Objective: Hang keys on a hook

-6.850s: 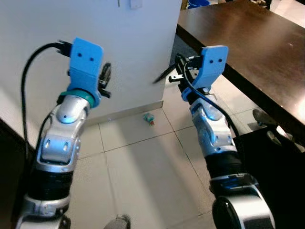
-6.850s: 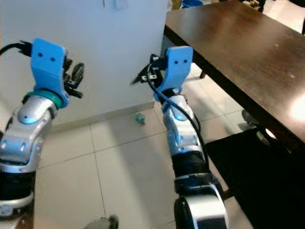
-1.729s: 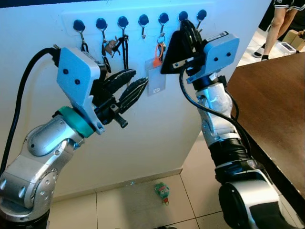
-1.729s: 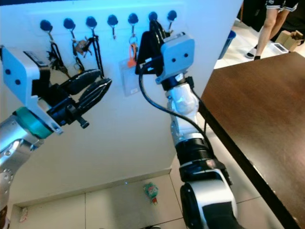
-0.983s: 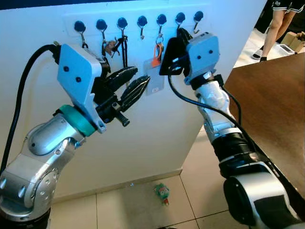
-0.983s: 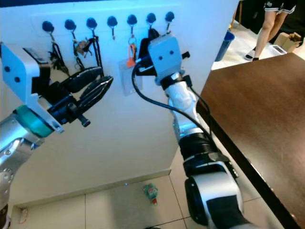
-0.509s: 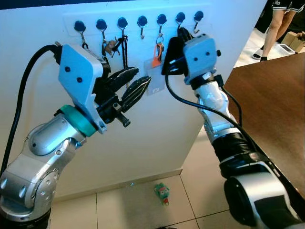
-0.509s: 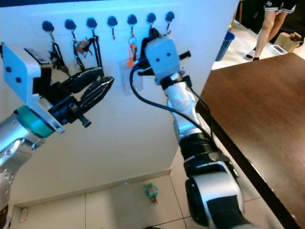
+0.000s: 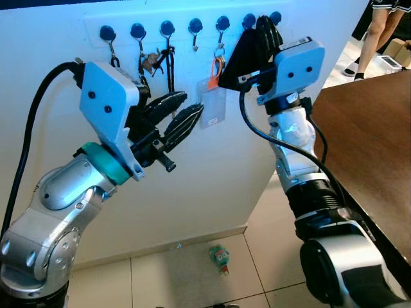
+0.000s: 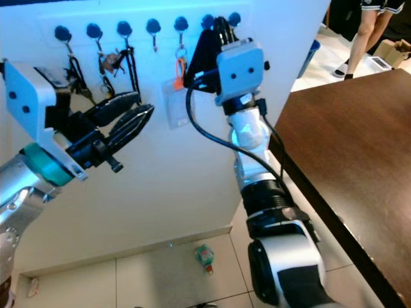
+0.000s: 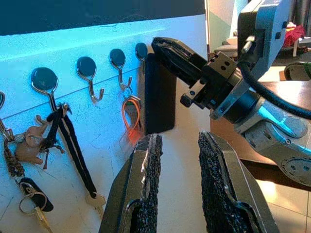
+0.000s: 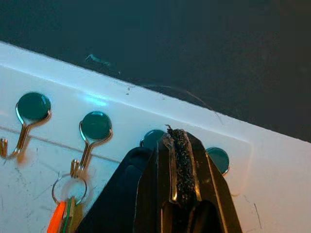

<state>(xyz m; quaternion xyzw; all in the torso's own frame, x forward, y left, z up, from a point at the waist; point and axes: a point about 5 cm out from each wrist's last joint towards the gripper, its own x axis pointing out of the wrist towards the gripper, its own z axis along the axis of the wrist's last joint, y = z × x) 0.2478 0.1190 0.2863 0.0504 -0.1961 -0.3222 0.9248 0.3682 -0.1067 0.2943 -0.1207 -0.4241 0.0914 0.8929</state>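
**Right gripper raised at the hook rail, dark object clamped**

Since half a second ago, the right gripper (image 9: 257, 35) has been lifted slightly and is now being held at the 1 o'clock end of the hook rail (image 9: 93, 22), its blue wrist block sitting higher against the white wall (image 9: 212, 186). Its two black fingers are being pressed together in the right wrist view, with a flat dark object (image 12: 114, 204) lying alongside them; this is probably the key fob being carried, though the keys themselves cannot be made out. The fingertips are being held between two round hook heads (image 12: 217, 159) at that end of the rail.

The left gripper (image 9: 176, 119) is being kept well apart, at about 9 o'clock from the right one, with its padded fingers (image 11: 146, 189) narrowly parted and nothing between them.

Along the rail, an orange tag with a clear card (image 9: 212, 109) is hanging from a hook just at 9 o'clock of the right gripper. Further toward 9 o'clock, a black strap with a key (image 11: 73, 150) and a small brown charm (image 11: 29, 150) are hanging from other hooks.

A small green toy (image 9: 219, 256) is lying on the tiled floor (image 9: 160, 282) at 6 o'clock. A dark wooden table (image 9: 366, 141) is standing at 3 o'clock, and a person's legs (image 9: 376, 29) are showing beyond it.
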